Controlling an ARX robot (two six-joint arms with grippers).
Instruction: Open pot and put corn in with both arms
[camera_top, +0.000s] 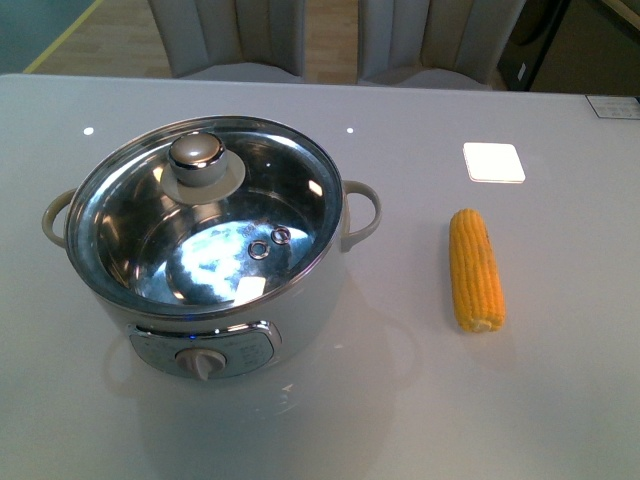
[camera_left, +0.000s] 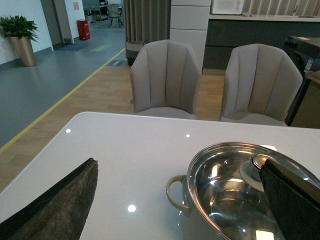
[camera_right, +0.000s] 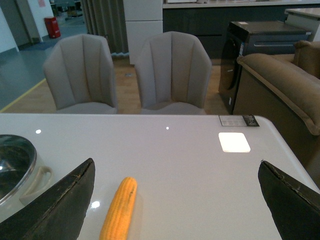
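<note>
The left arm's fingers (camera_left: 55, 205) are held high over the counter (camera_left: 125, 160), spread wide and gripping nothing. The pot (camera_left: 176, 192), its glass lid (camera_left: 225, 185) on, sits between them, its far side hidden behind one finger. The right arm's fingers (camera_right: 55, 210) are also parted and empty. The corn (camera_right: 120, 210) lies between them, close beside one finger, its near end cut off. Only the front view (neither arm appears there) shows the pot's control knob (camera_top: 203, 362) and the whole cob, well apart from the pot.
</note>
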